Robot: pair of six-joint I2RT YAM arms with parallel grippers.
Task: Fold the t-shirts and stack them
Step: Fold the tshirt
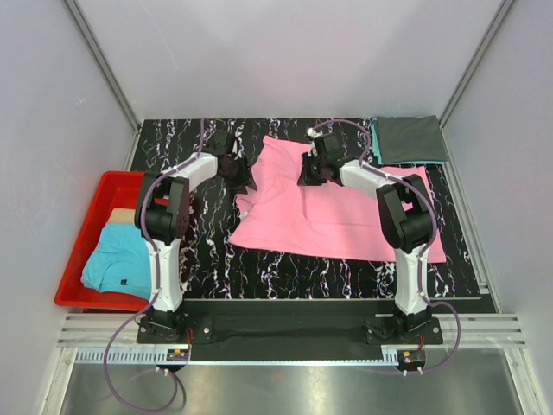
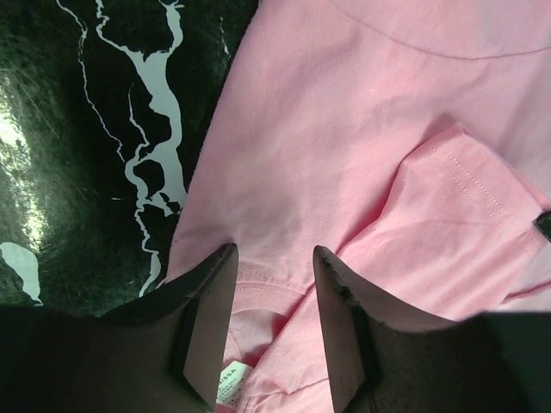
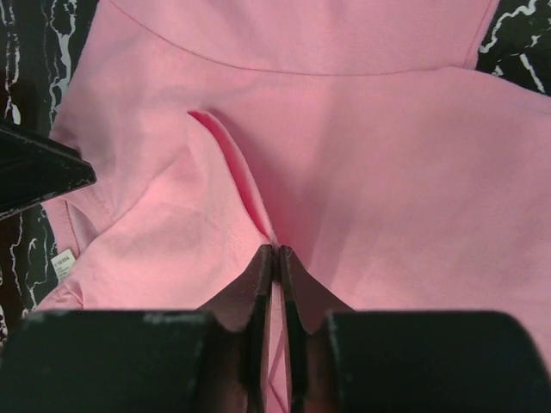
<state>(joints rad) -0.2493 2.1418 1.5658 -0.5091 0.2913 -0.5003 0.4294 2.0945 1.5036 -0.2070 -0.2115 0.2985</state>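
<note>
Pink takes up the middle of the black, white-veined counter (image 1: 207,251), where a bright pink soft cloth t-shirt (image 1: 346,216) lies mostly spread out, its left side rumpled and one sleeve turned in over the body. The right claw (image 3: 275,249) is pressed together, pinching a raised ridge of that pink cloth near the far edge of the shirt. The left claw (image 2: 274,254) hangs with its fingers spread just above the collar, where a small white neck label (image 2: 231,379) shows, and it grips nothing. At the far right corner of the counter a dark grey folded rectangular t-shirt (image 1: 408,138) sits on top of a teal folded t-shirt (image 1: 376,138), of which only a thin edge peeks out. By my reading, those two are done and stacked. A light blue crumpled t-shirt with a small dark mark (image 1: 117,255) waits in the red plastic bin (image 1: 86,220) at the left, unfolded. So the job looks roughly half finished: the pink shirt is in the early part of its fold and must then join the stack, and the blue one comes after.
</note>
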